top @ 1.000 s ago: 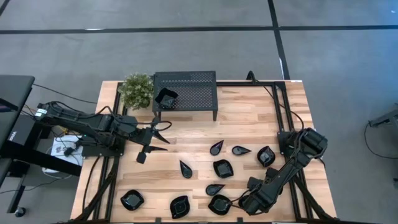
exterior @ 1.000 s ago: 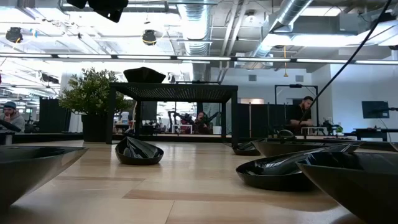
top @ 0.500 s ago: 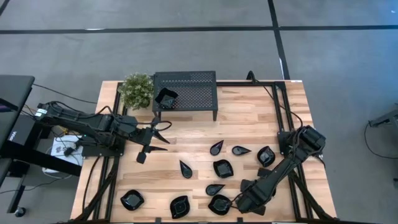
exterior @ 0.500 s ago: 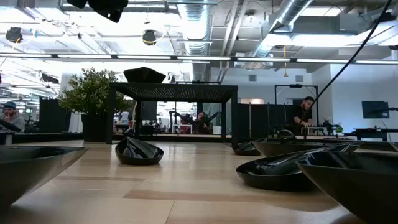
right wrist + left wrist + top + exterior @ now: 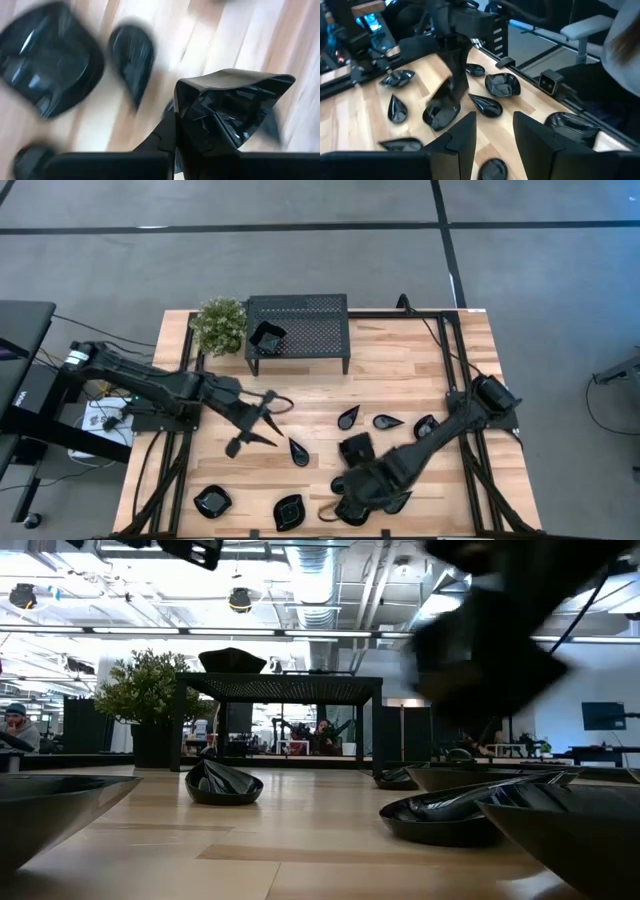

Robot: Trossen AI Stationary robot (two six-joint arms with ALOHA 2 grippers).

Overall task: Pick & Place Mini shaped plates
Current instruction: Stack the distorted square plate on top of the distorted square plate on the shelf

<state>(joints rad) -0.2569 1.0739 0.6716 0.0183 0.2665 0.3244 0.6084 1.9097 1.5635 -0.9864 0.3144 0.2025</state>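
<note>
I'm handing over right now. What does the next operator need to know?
Left hand: open, empty, over the table in front of the stand.
Right hand: shut on a square plate, near the table's front edge.
Done: one dish sits on the stand.
Left: place the held plate, then the loose ones, such as the teardrop plate.

Open tabletop (image 5: 400, 365) is found right of the perforated stand (image 5: 297, 330), while the near half is crowded by scattered black plates (image 5: 299, 451) and crossed by the right arm (image 5: 430, 445).
</note>
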